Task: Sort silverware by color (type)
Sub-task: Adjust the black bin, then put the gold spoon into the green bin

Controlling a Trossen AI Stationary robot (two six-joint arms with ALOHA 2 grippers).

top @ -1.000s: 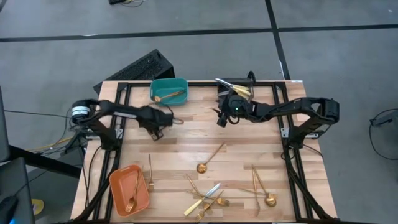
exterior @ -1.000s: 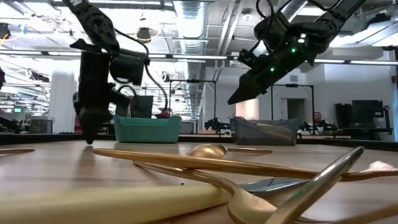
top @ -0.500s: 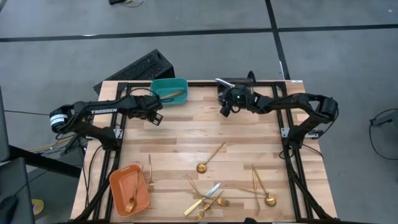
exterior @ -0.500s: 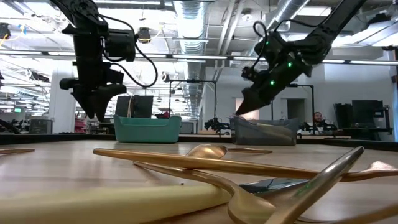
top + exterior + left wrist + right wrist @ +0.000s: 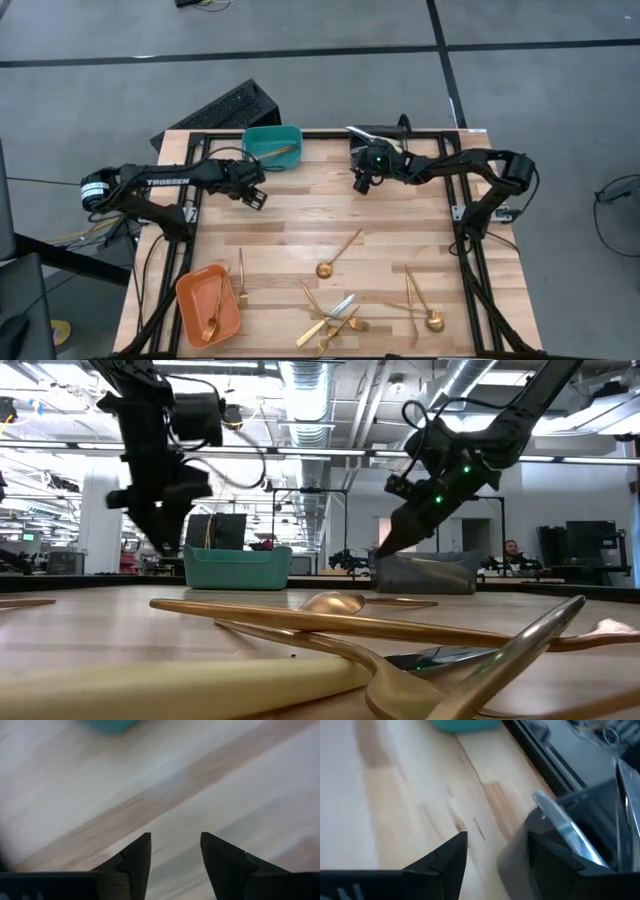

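The table (image 5: 300,225) carries scattered gold silverware (image 5: 338,255) along its near half. The left gripper (image 5: 256,196) hovers beside the teal bin (image 5: 271,142), fingers apart. The right gripper (image 5: 360,184), fingers apart, hovers by the grey bin (image 5: 590,820); its wrist view shows what looks like a silvery blade (image 5: 563,827) there.

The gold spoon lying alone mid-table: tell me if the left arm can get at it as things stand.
Probably yes. The spoon lies alone on bare wood, nothing on or against it. The left gripper is open and empty, and only clear tabletop lies between them.

Motion-blurred teal bin (image 5: 111,725) cut by the left wrist view's edge; grey bin (image 5: 372,133) half under the right arm.
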